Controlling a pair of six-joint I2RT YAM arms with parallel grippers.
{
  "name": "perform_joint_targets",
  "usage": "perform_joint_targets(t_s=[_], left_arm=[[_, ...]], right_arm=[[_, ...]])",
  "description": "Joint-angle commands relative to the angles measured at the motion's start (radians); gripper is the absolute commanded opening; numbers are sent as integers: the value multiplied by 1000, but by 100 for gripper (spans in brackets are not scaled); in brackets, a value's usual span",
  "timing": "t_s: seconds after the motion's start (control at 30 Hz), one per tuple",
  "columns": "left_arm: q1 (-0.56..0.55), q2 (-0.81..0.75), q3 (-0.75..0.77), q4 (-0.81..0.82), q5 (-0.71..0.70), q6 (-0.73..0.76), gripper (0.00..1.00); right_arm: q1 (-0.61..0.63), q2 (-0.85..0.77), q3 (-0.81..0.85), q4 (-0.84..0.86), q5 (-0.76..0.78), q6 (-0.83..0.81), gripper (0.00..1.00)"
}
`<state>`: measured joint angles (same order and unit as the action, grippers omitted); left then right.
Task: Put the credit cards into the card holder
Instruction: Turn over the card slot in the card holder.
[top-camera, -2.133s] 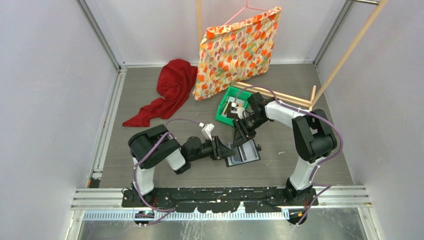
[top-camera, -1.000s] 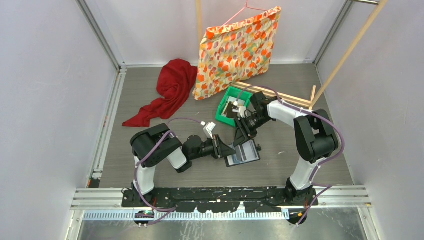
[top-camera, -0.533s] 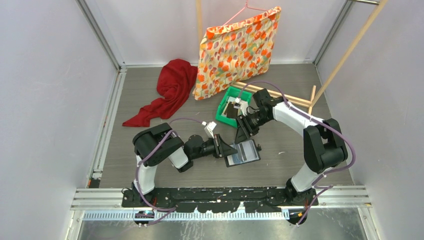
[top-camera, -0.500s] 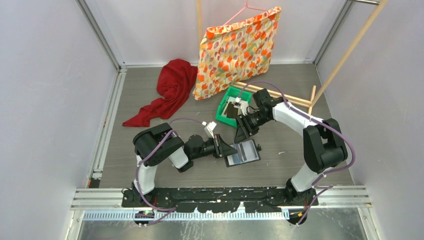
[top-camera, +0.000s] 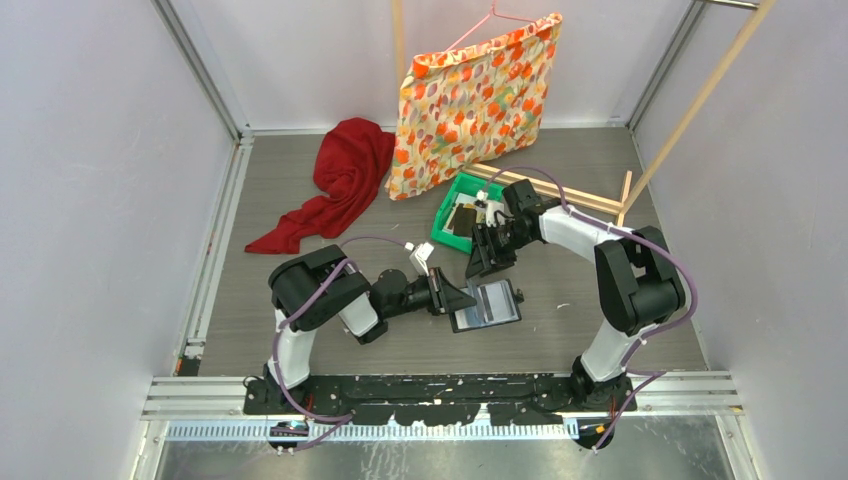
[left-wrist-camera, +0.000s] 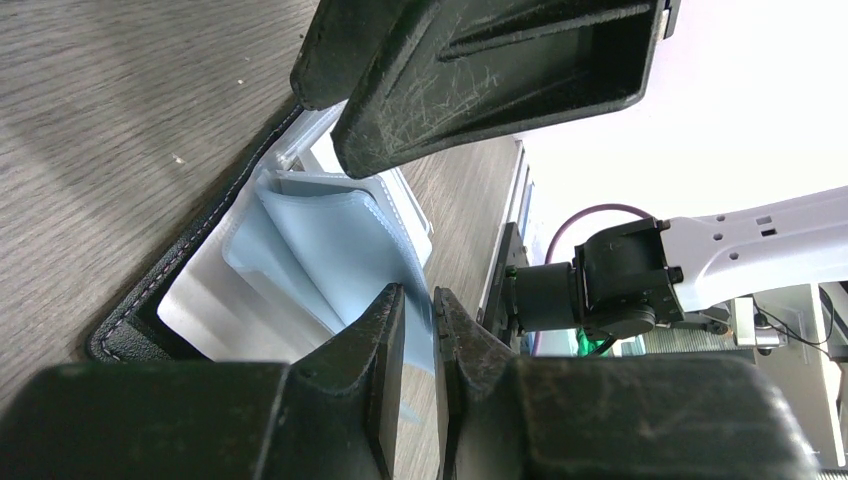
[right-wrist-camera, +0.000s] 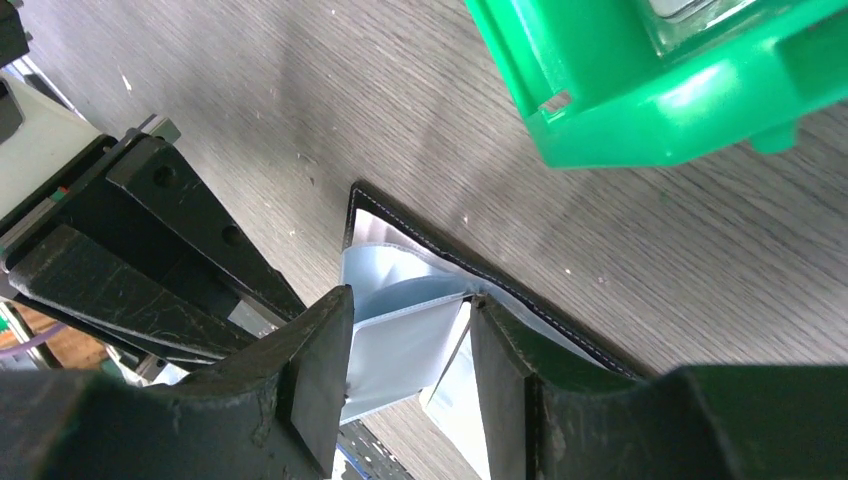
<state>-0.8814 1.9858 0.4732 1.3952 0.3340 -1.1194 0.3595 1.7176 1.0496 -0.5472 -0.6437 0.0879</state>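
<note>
The black card holder (top-camera: 497, 302) lies open on the table, its greyish-blue pocket pages (left-wrist-camera: 330, 230) fanned up. My left gripper (top-camera: 461, 297) lies low at the holder's left edge. In the left wrist view it (left-wrist-camera: 418, 300) is shut on the edge of one pocket page. My right gripper (top-camera: 484, 260) hovers just beyond the holder's far edge, toward the green tray. In the right wrist view it (right-wrist-camera: 412, 302) is open, with a pale pocket page (right-wrist-camera: 400, 345) showing below through the gap. A dark credit card (top-camera: 461, 219) lies in the tray.
The green tray (top-camera: 446, 232) stands just behind the holder; its corner (right-wrist-camera: 650, 100) is close to my right gripper. A red cloth (top-camera: 340, 180) lies at the back left. A flowered bag (top-camera: 475, 100) hangs on a hanger, and wooden sticks (top-camera: 560, 192) lie at the back right.
My right gripper has pulled back from over the card holder toward the green tray. The left gripper has closed further on the pocket page, and the holder has stayed put.
</note>
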Motion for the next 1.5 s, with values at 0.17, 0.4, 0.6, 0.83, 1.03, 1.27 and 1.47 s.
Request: perform_joint_targets(t_s=[0.17, 0.4, 0.6, 0.83, 1.03, 1.27, 1.47], left_arm=[[2, 18, 14, 36, -8, 16, 18], [2, 22, 17, 36, -8, 14, 19], [2, 16, 11, 36, -10, 20, 23], [2, 9, 4, 36, -8, 25, 25], [2, 11, 5, 35, -5, 30, 23], [2, 33, 20, 36, 4, 24, 20], [2, 35, 21, 36, 5, 22, 20]], right_arm=[[13, 1, 6, 26, 47, 38, 50], [20, 14, 32, -28, 58, -17, 48], [21, 10, 48, -68, 67, -71, 45], [20, 4, 57, -94, 60, -116, 42], [7, -17, 62, -92, 1, -113, 44], [1, -50, 46, -50, -50, -53, 56], [5, -11, 47, -46, -28, -35, 56]])
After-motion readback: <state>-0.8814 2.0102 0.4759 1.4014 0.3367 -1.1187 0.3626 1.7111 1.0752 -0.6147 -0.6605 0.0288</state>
